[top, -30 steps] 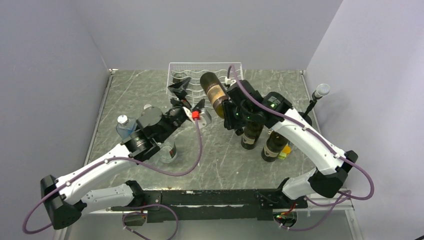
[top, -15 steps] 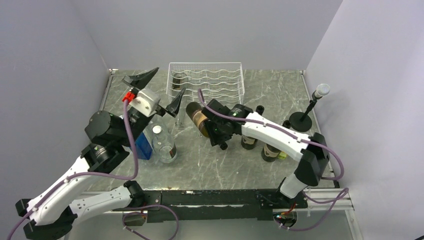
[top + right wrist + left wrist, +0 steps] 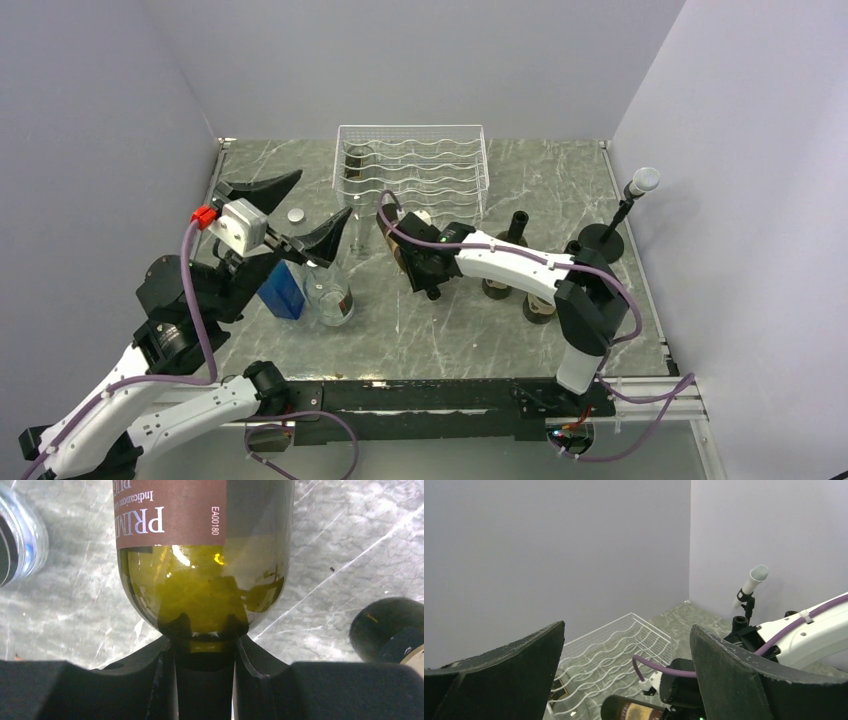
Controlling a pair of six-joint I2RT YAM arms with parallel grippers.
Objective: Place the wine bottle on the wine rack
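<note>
You look down into small booth, closed on three sides. Back wall [image 3: 420,60], left wall [image 3: 80,150], right wall [image 3: 760,150]: plain, matte, pale lavender-grey. All three meet worktop [image 3: 470,340] at its edges. Worktop: dark grey-green stone pattern, white veins crossing it, slight sheen. Thin metal strip [image 3: 609,162] runs along worktop side edges. From left wrist view you see vertical corner [image 3: 690,540] where back wall joins right wall, right one slightly lighter. Light soft, even; shadows faint. Pale glare patches on worktop in right wrist view.

We see glossy green glass on the wine bottle [image 3: 205,595], its matt paper label [image 3: 170,510], a white-coated wire wine rack [image 3: 415,165] and a veined, faintly shiny stone-look surface [image 3: 450,330].
</note>
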